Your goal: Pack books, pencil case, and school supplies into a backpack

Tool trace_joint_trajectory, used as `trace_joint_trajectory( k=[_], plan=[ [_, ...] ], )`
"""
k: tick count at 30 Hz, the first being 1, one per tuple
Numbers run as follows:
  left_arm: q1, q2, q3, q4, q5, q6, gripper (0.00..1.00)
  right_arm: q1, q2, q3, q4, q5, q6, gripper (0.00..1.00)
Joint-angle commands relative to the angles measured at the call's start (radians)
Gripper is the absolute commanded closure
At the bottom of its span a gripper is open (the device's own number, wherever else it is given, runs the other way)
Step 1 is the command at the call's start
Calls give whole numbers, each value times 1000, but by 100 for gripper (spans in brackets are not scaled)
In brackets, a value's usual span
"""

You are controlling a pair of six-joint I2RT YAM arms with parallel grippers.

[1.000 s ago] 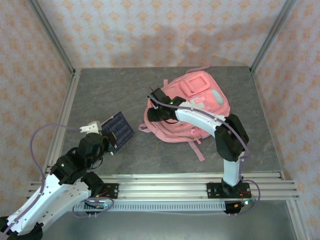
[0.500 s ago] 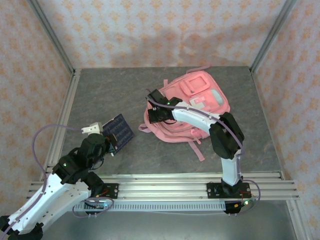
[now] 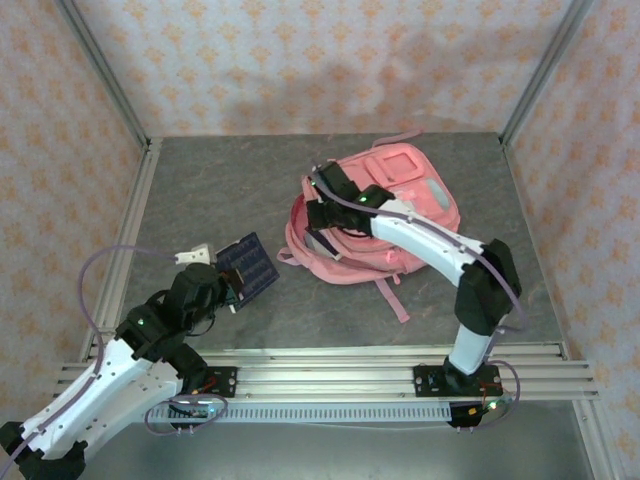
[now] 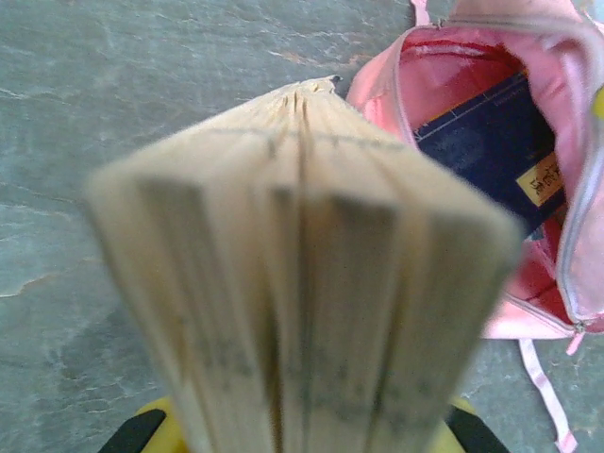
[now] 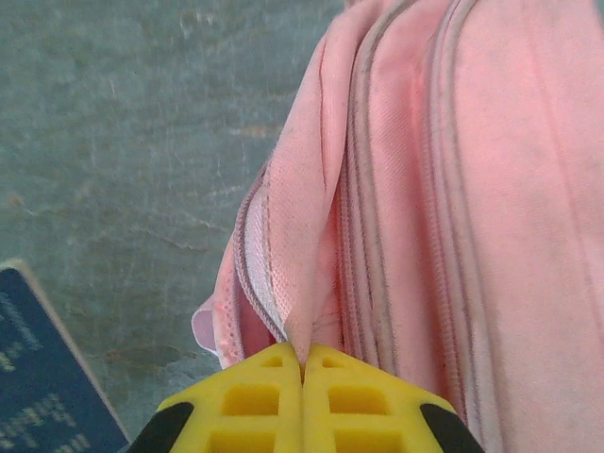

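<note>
Our right claw [image 5: 303,363] has its yellow fingers [image 5: 255,396] pressed flat together. They pinch a fold of cloth at the zipper rim of the large pink fabric backpack [image 5: 491,189]. From above, this claw [image 3: 318,215] sits at the bag's left end, where the mouth gapes.

Our left claw [image 3: 226,286] is drawn narrow on a flat dark navy book [image 3: 250,262]. It holds the book tilted, to the left of the backpack [image 3: 400,215] and apart from it. In the left wrist view the book's pale page edges [image 4: 302,274] point toward the open mouth [image 4: 566,189].

Inside the red-lined compartment lies a second navy book with a yellow label [image 4: 486,142].

The backpack rests on the grey stone-patterned tabletop [image 3: 200,190], right of centre. A pink strap [image 3: 393,298] trails toward us.
</note>
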Motion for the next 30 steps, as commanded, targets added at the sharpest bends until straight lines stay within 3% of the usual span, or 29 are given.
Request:
trace_joint_trajectory(
  k=[1,7,15,30],
  plan=[
    [4,18,15,128,51,-32,100,-36,-99,25,-16,-34,-21,100],
    [4,113,29,298,127,-94,100,-108,-178,30,-35,-158,-67,100],
    [4,304,94,564,234,-170,100,-187,-235,-16,28,-284,-6,100],
    [3,716,162,976,349,-373,100,-220,-248,25,80,-397,67,100]
  ],
)
